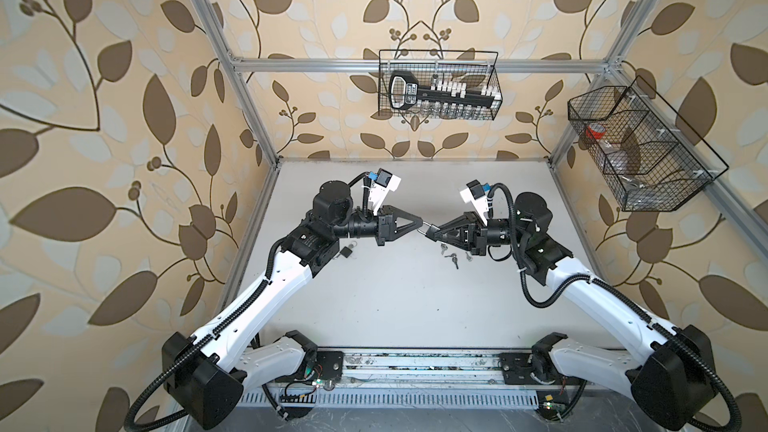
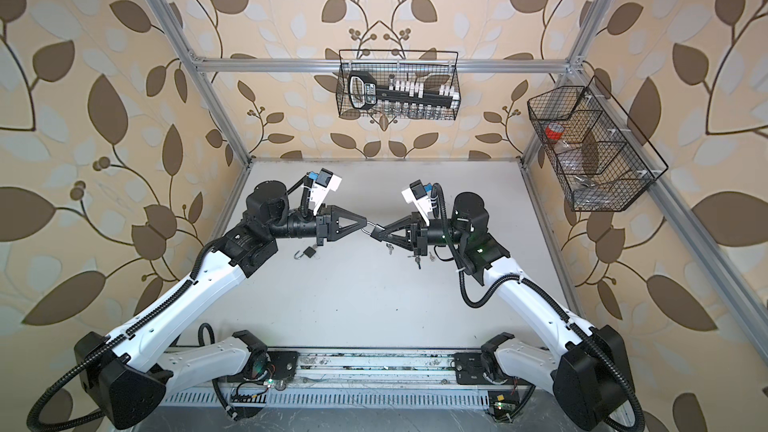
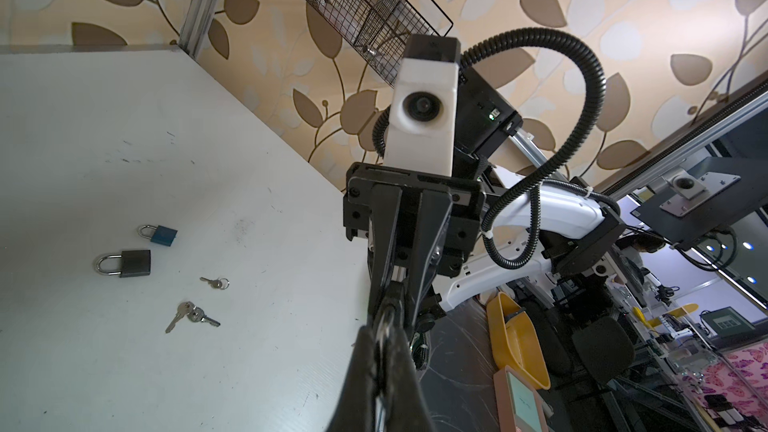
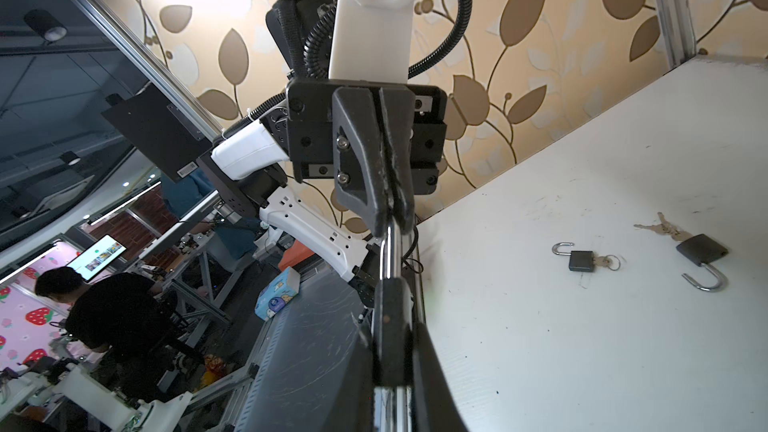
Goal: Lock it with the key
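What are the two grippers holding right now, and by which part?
One padlock: the left gripper pinches its shackle, the right gripper clamps its body.

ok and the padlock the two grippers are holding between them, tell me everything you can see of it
The padlock is small, with a dark matte body and a shiny silver metal shackle. It is held in the air above the white table, lying roughly level between the arms. The right gripper is shut on the body and the left gripper is shut on the shackle. The fingers hide whether the shackle is latched, and the keyhole is not in view.
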`<state>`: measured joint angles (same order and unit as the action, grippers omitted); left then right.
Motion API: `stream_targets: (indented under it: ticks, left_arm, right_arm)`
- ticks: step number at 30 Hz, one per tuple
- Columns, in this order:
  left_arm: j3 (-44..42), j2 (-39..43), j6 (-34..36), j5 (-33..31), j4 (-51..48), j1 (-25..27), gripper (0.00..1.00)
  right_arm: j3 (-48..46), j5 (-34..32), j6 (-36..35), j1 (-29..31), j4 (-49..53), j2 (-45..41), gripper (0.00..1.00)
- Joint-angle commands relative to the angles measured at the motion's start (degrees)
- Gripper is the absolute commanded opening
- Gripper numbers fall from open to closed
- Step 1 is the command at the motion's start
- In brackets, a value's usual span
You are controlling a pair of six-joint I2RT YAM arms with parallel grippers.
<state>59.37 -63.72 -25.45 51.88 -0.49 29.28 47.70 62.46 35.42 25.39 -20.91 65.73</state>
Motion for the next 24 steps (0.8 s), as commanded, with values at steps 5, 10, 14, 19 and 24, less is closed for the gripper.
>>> stream_targets:
  ticks: [5, 10, 14, 19, 24]
  left_arm:
    - [1.2, -0.1, 1.9, 1.2, -1.6, 0.8, 0.00]
    - [0.5, -0.1, 0.8, 2.1, -0.2, 0.8, 0.00]
    - [-0.8, -0.1, -0.5, 2.4, 1.5, 1.5, 0.00]
    - [-1.7, -0.2, -1.1, 2.1, 1.8, 2.6, 0.00]
    - [-2.7, -0.2, -1.8, 2.3, 2.5, 3.5, 0.00]
  right_arm:
    - [3.4, 1.5, 5.5, 0.7, -5.3, 0.1, 0.00]
    - [3.9, 0.6, 5.7, 0.6, -6.0, 0.8, 0.00]
    - [4.6, -0.7, 5.0, 0.6, -6.1, 1.3, 0.00]
    - [5.5, -2.2, 4.1, 0.6, -6.6, 1.5, 0.00]
    - [5.7, -4.1, 2.2, 0.7, -6.8, 0.8, 0.00]
